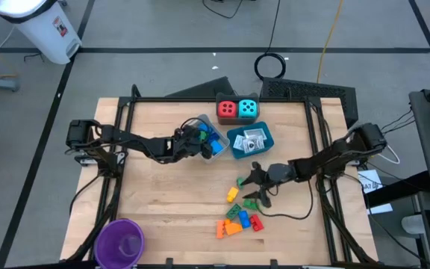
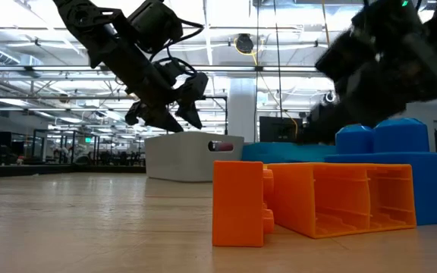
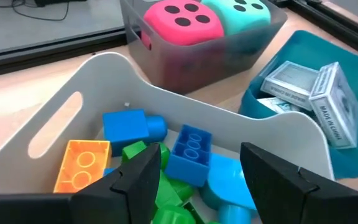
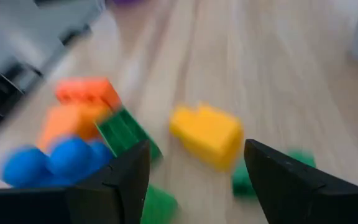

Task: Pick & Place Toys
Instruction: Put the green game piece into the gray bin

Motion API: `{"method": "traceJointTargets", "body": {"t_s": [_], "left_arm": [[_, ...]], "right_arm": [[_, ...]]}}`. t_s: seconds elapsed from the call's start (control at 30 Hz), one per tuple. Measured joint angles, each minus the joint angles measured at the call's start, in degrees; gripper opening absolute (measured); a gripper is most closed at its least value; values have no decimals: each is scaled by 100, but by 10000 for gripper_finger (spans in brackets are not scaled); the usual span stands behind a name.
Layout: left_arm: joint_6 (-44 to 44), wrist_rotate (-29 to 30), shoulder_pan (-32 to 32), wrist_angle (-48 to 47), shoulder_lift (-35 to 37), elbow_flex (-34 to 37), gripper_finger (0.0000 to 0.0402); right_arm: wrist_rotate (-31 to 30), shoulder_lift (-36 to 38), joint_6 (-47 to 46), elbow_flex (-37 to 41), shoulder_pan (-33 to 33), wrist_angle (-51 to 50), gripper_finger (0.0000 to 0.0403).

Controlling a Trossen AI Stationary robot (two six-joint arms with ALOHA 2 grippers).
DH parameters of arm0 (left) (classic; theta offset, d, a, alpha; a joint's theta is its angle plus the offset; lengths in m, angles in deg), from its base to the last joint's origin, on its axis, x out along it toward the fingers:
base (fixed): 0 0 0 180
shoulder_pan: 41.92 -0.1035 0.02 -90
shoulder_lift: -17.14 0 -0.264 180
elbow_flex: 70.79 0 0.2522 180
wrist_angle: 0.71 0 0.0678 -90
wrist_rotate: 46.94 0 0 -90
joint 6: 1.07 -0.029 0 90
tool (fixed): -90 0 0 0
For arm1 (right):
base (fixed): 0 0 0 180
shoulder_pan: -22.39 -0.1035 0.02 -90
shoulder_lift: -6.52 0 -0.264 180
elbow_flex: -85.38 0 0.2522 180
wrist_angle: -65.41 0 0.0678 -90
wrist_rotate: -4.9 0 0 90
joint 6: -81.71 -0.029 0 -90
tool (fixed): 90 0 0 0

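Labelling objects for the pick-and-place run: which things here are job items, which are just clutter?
Job items:
- loose bricks on the table
- bricks already in the white tray
- red die, cyan die
- printed packets

Lying about:
- purple cup
- blue tray
- white bin on the floor

- Lighting's bright and even from overhead; ceiling strip lights glow in the low view, with only soft shadows on the table (image 1: 170, 194).
- Right wrist view is heavily motion-smeared, the yellow brick (image 4: 207, 134) included.
- Low view: orange brick (image 2: 309, 201) sharp, the arm at its right blurred.
- Left wrist view is crisp.
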Motion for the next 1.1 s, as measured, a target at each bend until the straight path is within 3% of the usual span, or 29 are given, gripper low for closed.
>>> {"method": "traceJointTargets", "body": {"t_s": [0.07,0.23,0.33,0.67,1.1], "left_arm": [[1,-5,0,97,0,0,228],[4,-4,0,453,0,0,228],[5,-6,17,604,0,0,228],[9,-43,31,738,-2,0,228],[-42,-264,31,768,-2,0,228]], "right_arm": [[-171,231,87,-6,-84,21,231],[-1551,374,437,-6,-351,-175,243],[-1988,250,526,-6,-389,-361,263],[-1719,-305,519,-8,-131,-242,328],[-1649,-1031,778,-6,34,396,284]]}}
